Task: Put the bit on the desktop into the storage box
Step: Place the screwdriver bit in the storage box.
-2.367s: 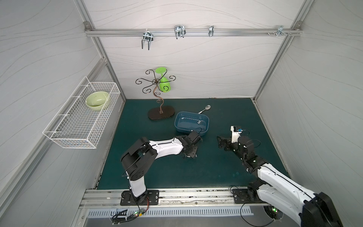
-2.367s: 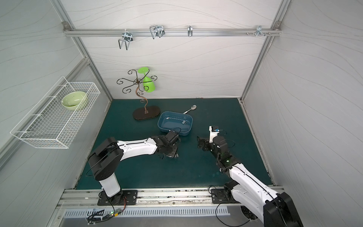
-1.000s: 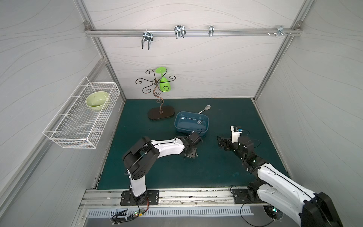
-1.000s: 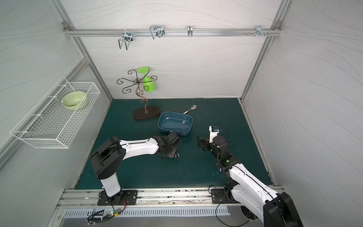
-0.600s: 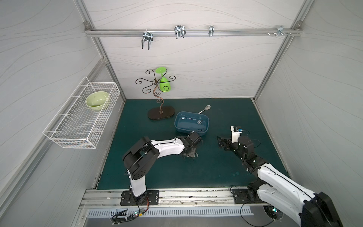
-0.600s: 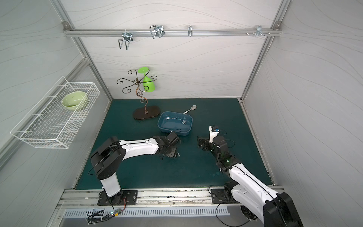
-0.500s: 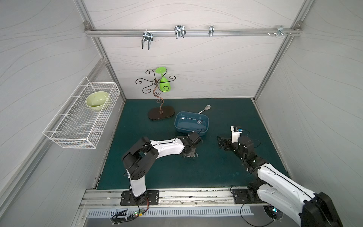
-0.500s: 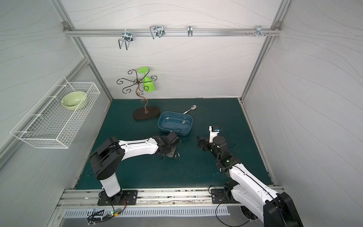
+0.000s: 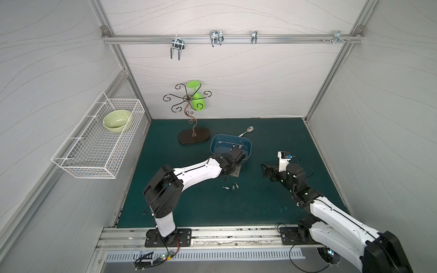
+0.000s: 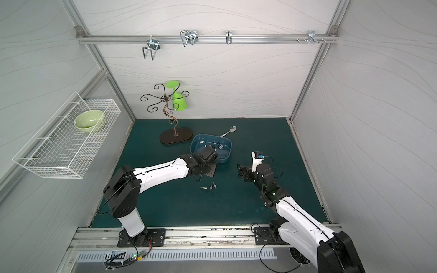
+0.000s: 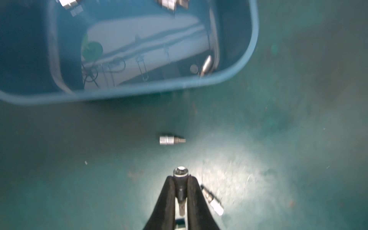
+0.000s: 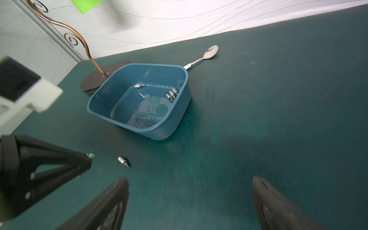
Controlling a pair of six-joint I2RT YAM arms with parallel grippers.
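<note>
Where its two black fingers [image 11: 169,191] meet, left gripper [image 11: 180,179]: clenched on the held bit [image 11: 180,172], whose silver socket end pokes out past the fingertips.
loose bit [image 11: 172,140]: flat on the desktop [image 11: 278,139], straight ahead of the left jaws and apart from them, lying crosswise to them.
third bit [image 11: 213,202]: on the desktop just beside one left finger, behind the tips.
storage box [image 11: 139,93]: beyond the loose bit from the left jaws, and also ahead of the right jaws.
stored bits [image 12: 171,93]: inside the box, three together by its right wall and one apart toward the far left, as seen from the right jaws.
right gripper [image 12: 191,185]: released, jaws spread wide over bare desktop, nothing between them.
spoon [image 12: 207,54]: past the box from the right jaws, with its handle end at the far rim.
</note>
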